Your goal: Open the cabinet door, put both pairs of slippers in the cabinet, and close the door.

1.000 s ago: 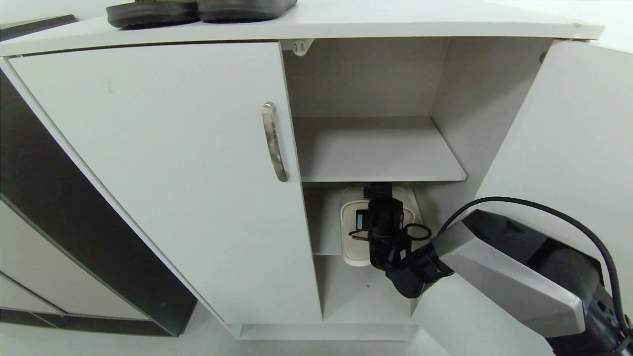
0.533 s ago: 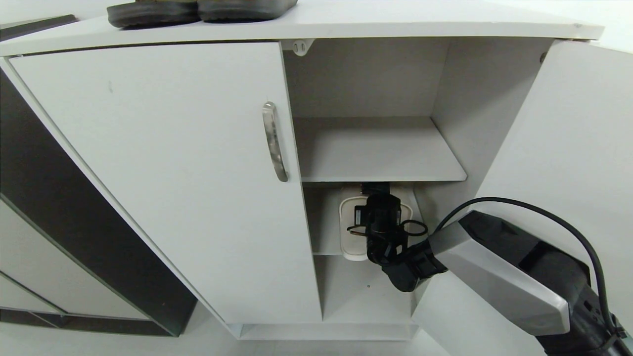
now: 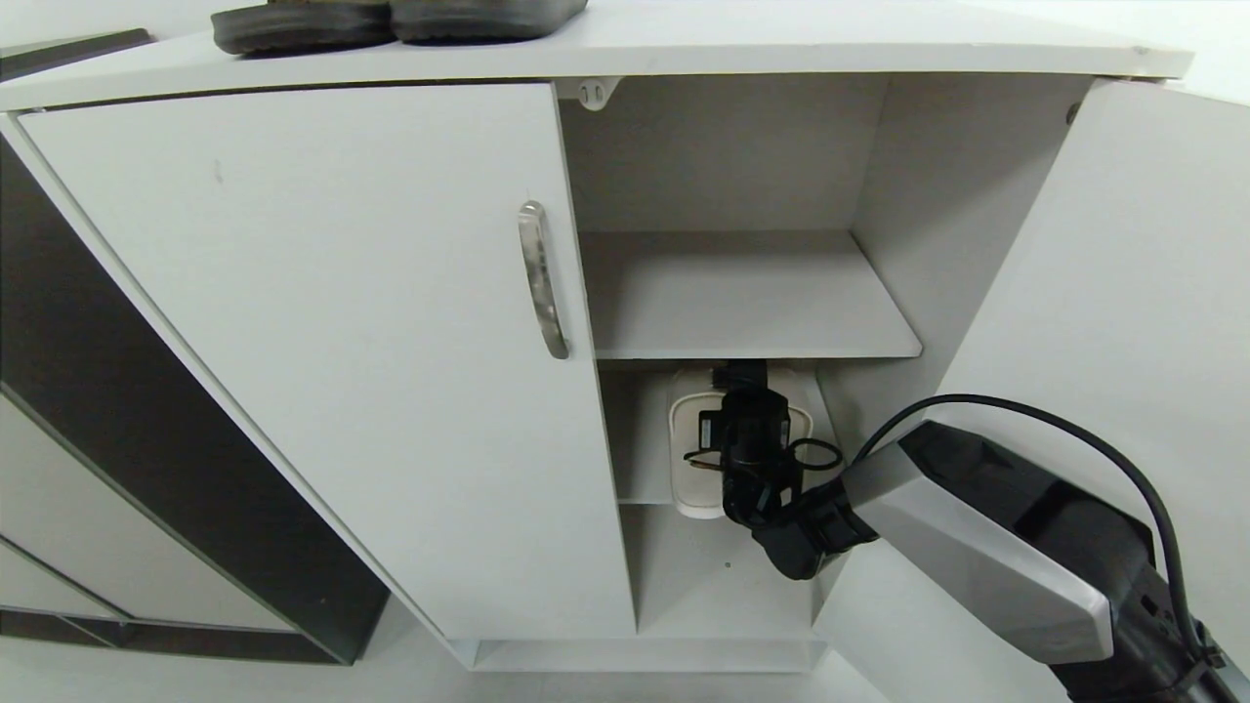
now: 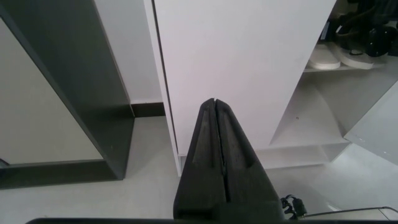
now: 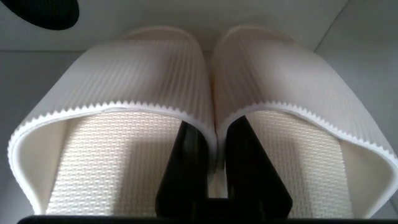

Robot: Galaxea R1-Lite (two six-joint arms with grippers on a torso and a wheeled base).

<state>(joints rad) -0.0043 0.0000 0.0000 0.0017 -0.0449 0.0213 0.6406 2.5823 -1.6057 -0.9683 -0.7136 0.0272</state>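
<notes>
Before the white cabinet (image 3: 781,44), the right door (image 3: 1123,293) stands swung wide and the left door (image 3: 293,342) is shut. Up on the cabinet top lies a dark pair of slippers (image 3: 391,20). Below the upper shelf (image 3: 732,293), the right arm extends into the next compartment down, where the white pair of slippers (image 3: 688,459) lies side by side, heels at the front edge. The right claw (image 5: 212,130) is clamped on the white pair's two touching inner walls. Outside, facing the shut door, the left claw (image 4: 214,124) hangs with its fingers pressed together.
</notes>
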